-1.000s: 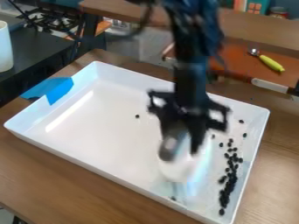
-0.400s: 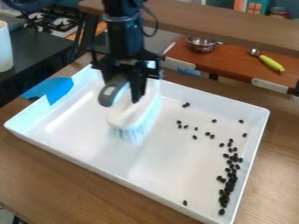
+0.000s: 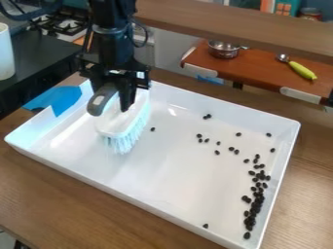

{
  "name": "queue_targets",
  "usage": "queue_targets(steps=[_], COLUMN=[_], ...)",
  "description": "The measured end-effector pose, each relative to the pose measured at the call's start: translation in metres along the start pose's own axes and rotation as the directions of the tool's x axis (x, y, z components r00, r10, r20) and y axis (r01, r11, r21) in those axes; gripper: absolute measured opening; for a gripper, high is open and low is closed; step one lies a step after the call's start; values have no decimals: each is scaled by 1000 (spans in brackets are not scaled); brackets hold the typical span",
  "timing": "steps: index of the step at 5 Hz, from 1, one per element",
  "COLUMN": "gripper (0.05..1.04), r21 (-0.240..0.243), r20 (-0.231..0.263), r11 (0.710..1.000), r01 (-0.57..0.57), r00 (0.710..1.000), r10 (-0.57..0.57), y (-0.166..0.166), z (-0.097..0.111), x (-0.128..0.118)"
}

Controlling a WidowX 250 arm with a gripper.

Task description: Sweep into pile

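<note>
Over the left part of the white tray [image 3: 162,170], the black gripper [image 3: 116,99] is shut on the brush [image 3: 123,121], gripping it at its grey handle. The brush is white with pale blue bristles pointing down toward the tray; whether they touch the floor of it I cannot tell. Black beans [image 3: 255,206] lie in a dense strip along the tray's right wall. Several others are scattered in the right half, up to the back wall. One bean [image 3: 153,129] rests just right of the brush, and another [image 3: 205,225] is near the front wall.
Blue tape [image 3: 65,100] covers the middle of the tray's left wall. Behind the tray, a brown shelf [image 3: 260,73] holds a metal pot [image 3: 224,49] and a yellow-green handled scoop [image 3: 302,70]. A white cylinder [image 3: 6,52] stands on the dark counter at left.
From over the right part of the tray, the gripper and brush have moved left and back. Beans in the middle right and the pot behind have come into sight.
</note>
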State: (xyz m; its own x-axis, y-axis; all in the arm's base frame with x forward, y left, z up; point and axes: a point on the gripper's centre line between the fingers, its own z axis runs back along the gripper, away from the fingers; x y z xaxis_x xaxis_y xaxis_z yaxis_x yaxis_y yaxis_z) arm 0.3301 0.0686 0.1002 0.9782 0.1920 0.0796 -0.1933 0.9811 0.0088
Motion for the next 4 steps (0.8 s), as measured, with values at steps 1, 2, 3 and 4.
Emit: queue_targets(steps=[1,2,3,4], gripper=[499,499,499,499], r21=[33,64,89,78], r20=[8,4,2,-15], r11=[999,996,994,996], r01=[-24,-58,-63,-47], r00=[1000,998,998,999], r10=[24,57,63,48], y=[8,14,8,-11], z=[-12,-22,-28,-31], x=[11,19,26,31])
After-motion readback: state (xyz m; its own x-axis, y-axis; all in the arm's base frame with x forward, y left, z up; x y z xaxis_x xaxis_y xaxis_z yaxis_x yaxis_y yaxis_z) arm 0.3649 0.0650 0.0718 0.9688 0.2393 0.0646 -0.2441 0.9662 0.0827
